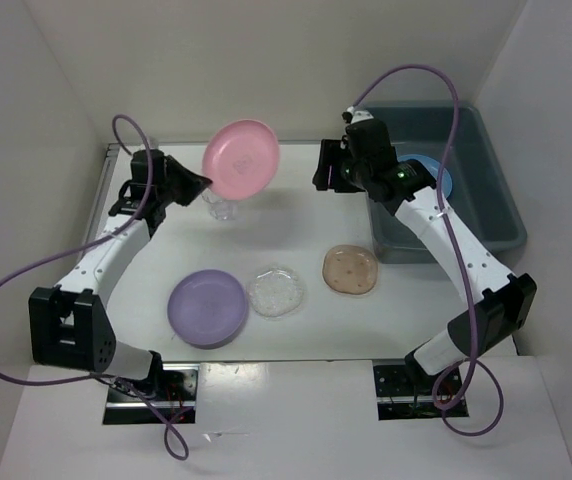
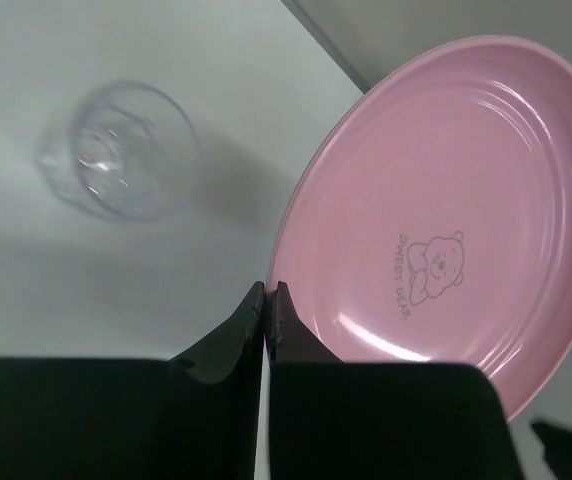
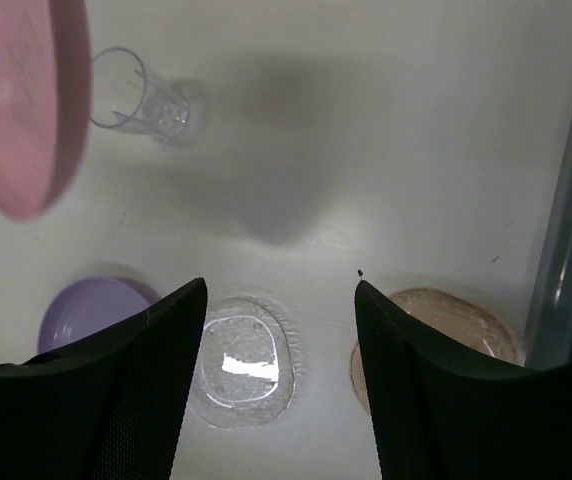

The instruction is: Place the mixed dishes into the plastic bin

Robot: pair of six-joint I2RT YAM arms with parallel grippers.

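Note:
My left gripper is shut on the rim of the pink plate and holds it tilted above the table's back; the plate takes up the right part of the left wrist view, fingertips pinching its edge. The small clear cup stands under it, also in the left wrist view and the right wrist view. My right gripper is open and empty, high beside the grey-blue bin, which holds a blue plate. The purple plate, clear plate and brownish plate lie on the table.
White walls close in the table on the left, back and right. The bin stands at the right edge. The right wrist view shows the clear plate, brownish plate, purple plate and the bin's wall.

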